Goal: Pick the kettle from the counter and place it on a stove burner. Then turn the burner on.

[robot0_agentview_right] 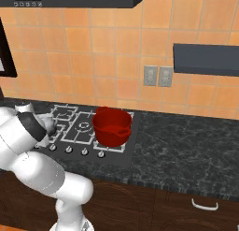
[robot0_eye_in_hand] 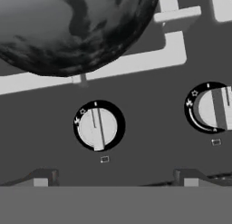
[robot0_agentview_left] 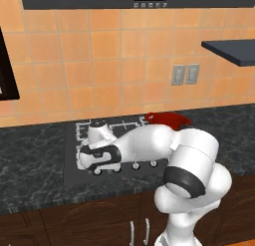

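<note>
The silvery-grey kettle (robot0_eye_in_hand: 72, 28) looms large at the top of the hand view, its rounded body resting on the pale wire grate of a stove burner (robot0_eye_in_hand: 174, 48). Just below it on the black stove panel is a round knob (robot0_eye_in_hand: 99, 126), and a second knob (robot0_eye_in_hand: 213, 108) sits to its right. My gripper (robot0_eye_in_hand: 115, 180) hovers open right over the first knob, with one fingertip on each side of it and nothing between them. In the left base view my hand (robot0_agentview_left: 97, 158) hangs low over the front left of the stove.
A red two-handled pot (robot0_agentview_right: 112, 126) stands on the stove's right grate, also seen behind my arm as the red pot (robot0_agentview_left: 167, 119). A row of knobs (robot0_agentview_right: 84, 151) runs along the stove front. The dark marbled counter (robot0_agentview_right: 186, 146) extends to the right and left (robot0_agentview_left: 30, 165).
</note>
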